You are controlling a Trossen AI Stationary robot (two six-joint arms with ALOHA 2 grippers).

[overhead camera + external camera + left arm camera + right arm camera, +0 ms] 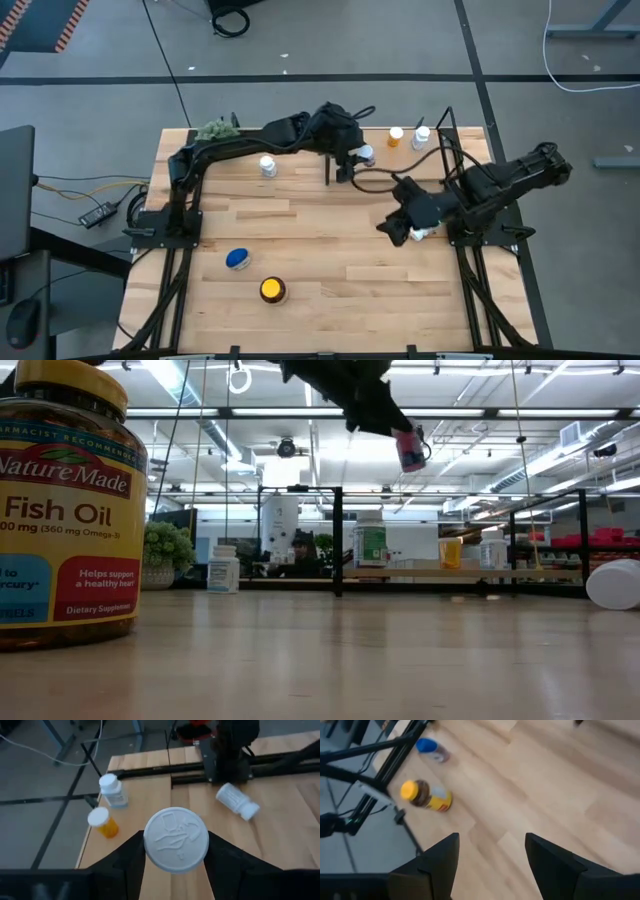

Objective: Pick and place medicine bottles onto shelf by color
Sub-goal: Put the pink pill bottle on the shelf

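My left gripper (352, 158) reaches along the table's far side and is shut on a pink medicine bottle (410, 450) with a white cap (176, 845), held high over the shelf's near left post (328, 170). The shelf (440, 573) carries a green bottle (370, 542), an orange one (396, 137) and a white one (421, 135). My right gripper (490, 865) hangs open and empty at the table's right side, above a white bottle (422, 235) lying on its side. My left gripper pinches the pink bottle between its two fingers, one on each side at the cap's rim (145, 851). The cap's top faces the wrist camera and hides the body. The fingers slant down from the table's left. The bottle is tilted and lifted clear.
A white bottle (267, 166) stands on the table left of the shelf, near the green plant ball (214, 130). A blue-lidded bottle (237, 258) and the amber yellow-lidded bottle (272, 290) sit at the near left. Bare planks lie in the table's middle.
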